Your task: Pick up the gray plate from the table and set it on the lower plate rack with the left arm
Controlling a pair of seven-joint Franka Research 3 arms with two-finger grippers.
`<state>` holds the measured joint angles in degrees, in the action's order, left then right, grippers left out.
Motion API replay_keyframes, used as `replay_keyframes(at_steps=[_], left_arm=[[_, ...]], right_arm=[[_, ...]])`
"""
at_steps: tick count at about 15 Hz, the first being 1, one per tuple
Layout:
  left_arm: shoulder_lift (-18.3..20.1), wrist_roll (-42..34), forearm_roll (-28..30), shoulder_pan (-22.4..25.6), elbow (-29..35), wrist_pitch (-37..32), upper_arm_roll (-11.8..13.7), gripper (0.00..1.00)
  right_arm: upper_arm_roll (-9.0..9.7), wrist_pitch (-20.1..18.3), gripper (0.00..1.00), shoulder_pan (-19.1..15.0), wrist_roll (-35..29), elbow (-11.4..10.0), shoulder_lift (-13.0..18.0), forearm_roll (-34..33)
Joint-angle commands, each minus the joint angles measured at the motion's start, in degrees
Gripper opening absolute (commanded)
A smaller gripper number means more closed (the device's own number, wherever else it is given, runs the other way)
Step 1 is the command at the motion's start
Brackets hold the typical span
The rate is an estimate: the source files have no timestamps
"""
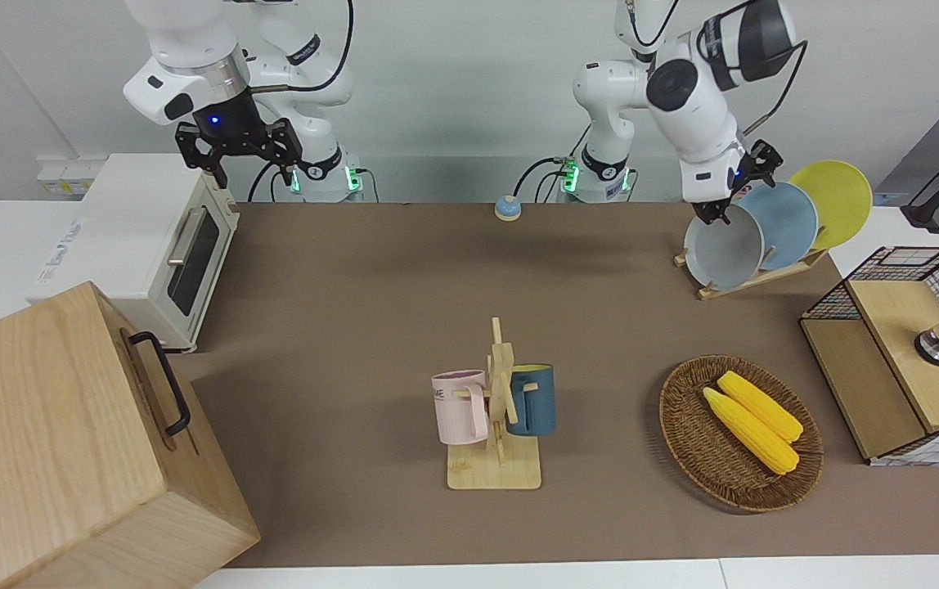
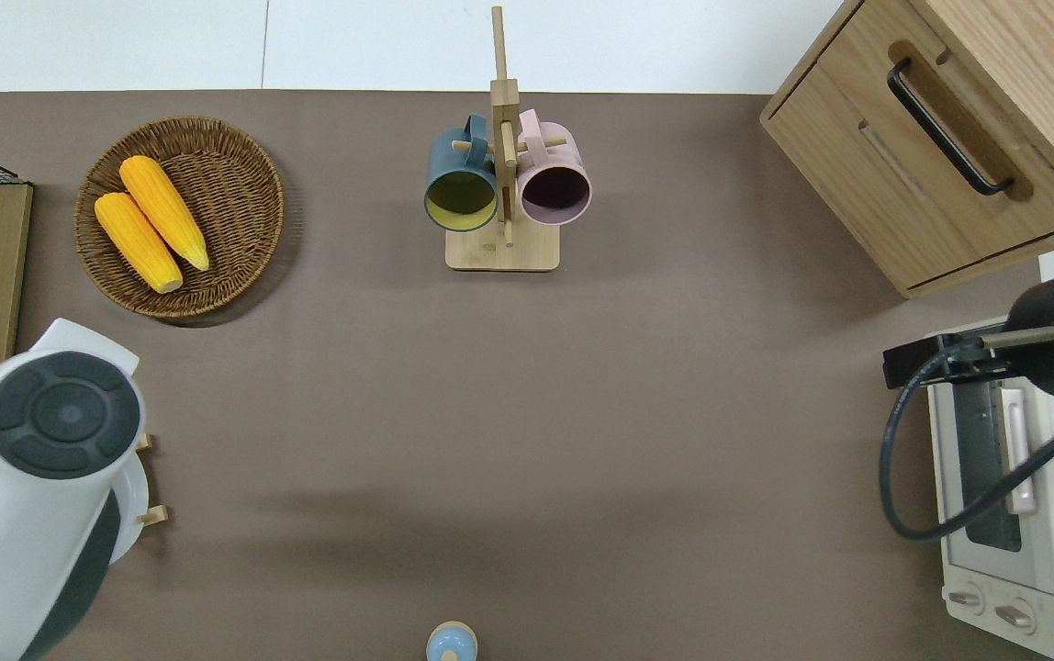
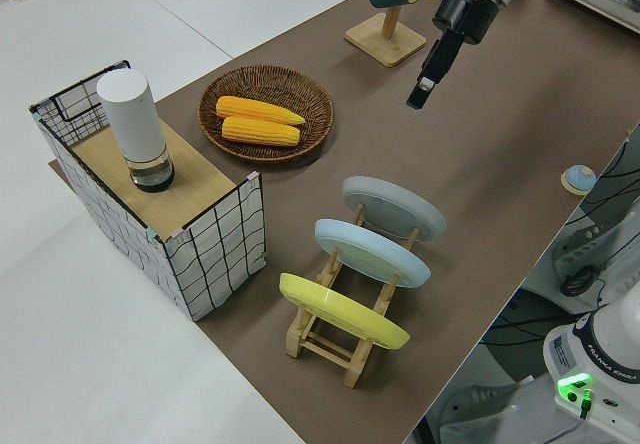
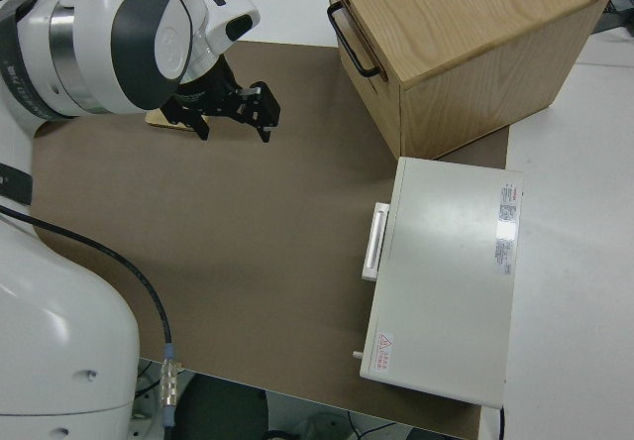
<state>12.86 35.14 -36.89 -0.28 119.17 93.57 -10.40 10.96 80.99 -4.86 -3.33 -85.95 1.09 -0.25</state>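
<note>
My left gripper (image 1: 721,214) sits at the top rim of the gray plate (image 1: 723,247); the fingers are open and have let go. The plate leans in the lower plate rack (image 3: 345,336), held by the pegs, so I judge placing nearly done. Light-blue plate (image 1: 784,225) and yellow plate (image 1: 836,200) lean alongside. Right arm parked.
</note>
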Motion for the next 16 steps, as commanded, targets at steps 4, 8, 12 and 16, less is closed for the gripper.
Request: replay_keyframes(at_steps=[4, 8, 12, 16], left_arm=[[-0.2, -13.3, 17.2, 0.4, -11.8, -6.5, 2.0, 0.99], [1.1, -22.3, 27.7, 0.3, -14.0, -8.1, 4.5, 0.99], [1.2, -31.4, 32.7, 0.4, -15.5, -9.3, 5.0, 1.00], [1.6, -34.9, 35.5, 0.1, -17.0, -9.3, 5.9, 1.00]], right_arm=[[0.38, -0.8, 0.990, -0.4, 0.0, 0.3, 0.1, 0.3], [0.38, -0.8, 0.987, -0.4, 0.0, 0.3, 0.1, 0.3], [0.29, -0.8, 0.990, -0.4, 0.0, 0.3, 0.1, 0.3], [0.29, -0.8, 0.990, -0.4, 0.0, 0.3, 0.1, 0.3]])
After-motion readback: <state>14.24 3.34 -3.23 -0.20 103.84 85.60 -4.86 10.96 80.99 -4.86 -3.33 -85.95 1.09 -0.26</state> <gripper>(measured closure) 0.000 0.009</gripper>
